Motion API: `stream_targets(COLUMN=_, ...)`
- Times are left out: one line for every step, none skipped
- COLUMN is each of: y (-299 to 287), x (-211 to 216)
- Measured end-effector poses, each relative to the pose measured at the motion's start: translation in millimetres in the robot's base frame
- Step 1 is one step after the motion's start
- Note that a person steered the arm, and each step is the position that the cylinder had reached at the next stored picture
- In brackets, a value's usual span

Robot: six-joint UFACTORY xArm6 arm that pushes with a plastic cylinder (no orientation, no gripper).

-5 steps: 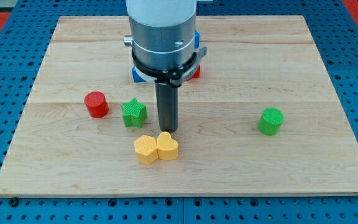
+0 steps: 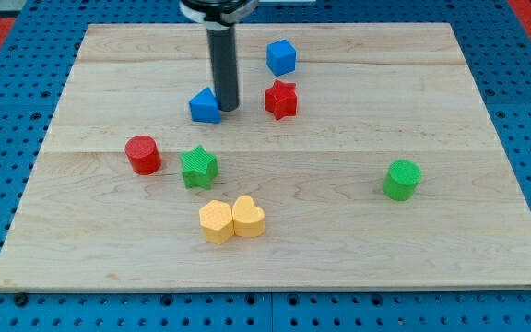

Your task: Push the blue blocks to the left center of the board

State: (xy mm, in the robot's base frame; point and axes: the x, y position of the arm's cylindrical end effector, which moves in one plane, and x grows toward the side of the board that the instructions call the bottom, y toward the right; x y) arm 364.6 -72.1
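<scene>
My tip (image 2: 226, 108) rests on the board just to the right of a blue triangular block (image 2: 206, 106), touching or nearly touching it. A second blue block, a cube (image 2: 281, 57), sits toward the view's top, right of the rod. A red star block (image 2: 281, 99) lies right of my tip. The rod rises to the view's top edge.
A red cylinder (image 2: 143, 154) and a green star (image 2: 198, 167) lie at left center. A yellow hexagon (image 2: 215, 222) and a yellow heart (image 2: 248, 217) touch each other near the bottom. A green cylinder (image 2: 402, 179) stands at the right. The wooden board (image 2: 431, 258) sits on blue pegboard.
My tip has moved from just above the yellow heart up the view to the right side of the blue triangular block. The arm's body has mostly left the view, uncovering the blue blocks and red star.
</scene>
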Motion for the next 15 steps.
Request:
stream_targets(y=-84.7, x=2.4)
stream_targets(y=-137.8, x=2.4)
stream_targets(y=-132.8, x=-9.1)
stream_targets(y=-77.0, x=-69.1)
stream_targets(y=-20.7, x=-143.8)
stream_targets(y=34.3, x=-170.4)
stream_targets(y=71.8, x=-145.9)
stream_targets(y=133.1, x=-123.0)
stream_targets(y=125.1, x=-95.5)
stream_targets(y=65.8, x=-89.5)
stream_targets(y=25.5, x=-102.5)
stream_targets(y=-6.6, x=-123.7)
stream_targets(y=-74.3, x=-114.1)
stream_targets(y=-72.9, x=-106.3)
stream_targets(y=-41.6, x=-98.2)
